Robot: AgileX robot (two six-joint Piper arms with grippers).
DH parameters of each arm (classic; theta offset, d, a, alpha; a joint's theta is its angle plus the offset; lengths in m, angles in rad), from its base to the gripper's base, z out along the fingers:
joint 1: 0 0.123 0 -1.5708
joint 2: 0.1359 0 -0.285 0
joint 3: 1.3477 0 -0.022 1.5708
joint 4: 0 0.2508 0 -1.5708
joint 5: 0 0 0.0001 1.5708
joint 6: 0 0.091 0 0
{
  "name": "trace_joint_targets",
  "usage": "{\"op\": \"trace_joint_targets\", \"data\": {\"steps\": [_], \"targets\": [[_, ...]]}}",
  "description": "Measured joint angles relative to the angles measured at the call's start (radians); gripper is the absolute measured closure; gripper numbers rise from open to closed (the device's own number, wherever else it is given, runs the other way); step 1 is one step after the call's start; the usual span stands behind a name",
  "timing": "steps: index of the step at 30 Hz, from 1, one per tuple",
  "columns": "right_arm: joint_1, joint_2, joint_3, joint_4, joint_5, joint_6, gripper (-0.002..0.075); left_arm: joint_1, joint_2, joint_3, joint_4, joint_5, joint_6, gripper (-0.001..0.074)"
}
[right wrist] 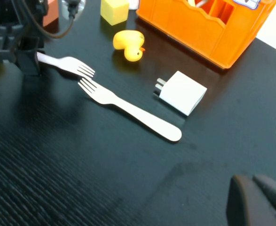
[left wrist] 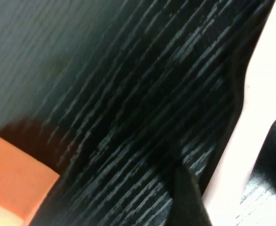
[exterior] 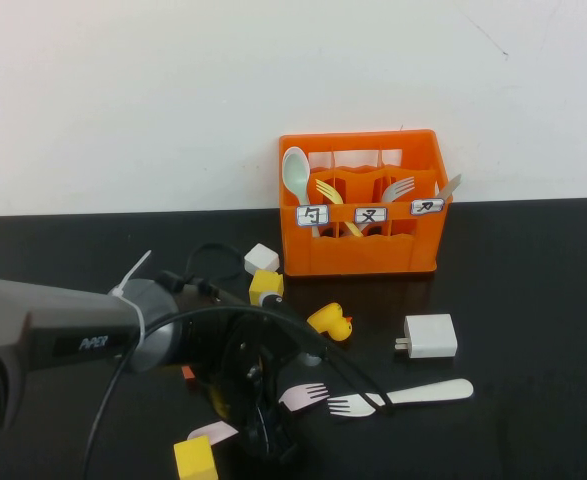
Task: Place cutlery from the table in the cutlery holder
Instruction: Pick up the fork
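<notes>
The pale pink fork [exterior: 303, 397] lies on the black table [exterior: 533, 300] near its front edge, with its tines toward the creamy white fork [exterior: 403, 396] next to it. My left gripper [exterior: 263, 428] is down over the pink fork's handle. In the left wrist view the handle [left wrist: 257, 108] runs between the two dark fingers [left wrist: 189, 202], which are open. Both forks show in the right wrist view, pink [right wrist: 67, 63] and white [right wrist: 128, 109]. The orange cutlery holder [exterior: 363, 250] stands at the back. My right gripper [right wrist: 255, 190] is shut and empty, high over bare table, out of the high view.
The holder has a pale green spoon [exterior: 295, 175], a small yellow fork [exterior: 328, 192] and a grey fork [exterior: 398, 187] in it. A yellow duck [exterior: 331, 321], a white charger [exterior: 431, 336], yellow blocks [exterior: 195, 458] and a white cube [exterior: 261, 258] lie around the forks.
</notes>
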Motion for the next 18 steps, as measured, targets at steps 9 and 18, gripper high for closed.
{"op": "trace_joint_targets", "data": {"steps": [9,18], "targets": [[0.000,0.000,0.000,0.000,0.000,-0.001,0.0728,0.000,0.035,-0.016,0.016,-0.001,0.000,0.0455],[0.000,0.000,0.000,0.000,0.000,-0.001,0.0728,-0.002,0.043,-0.019,0.032,0.001,-0.048,0.0631]]}}
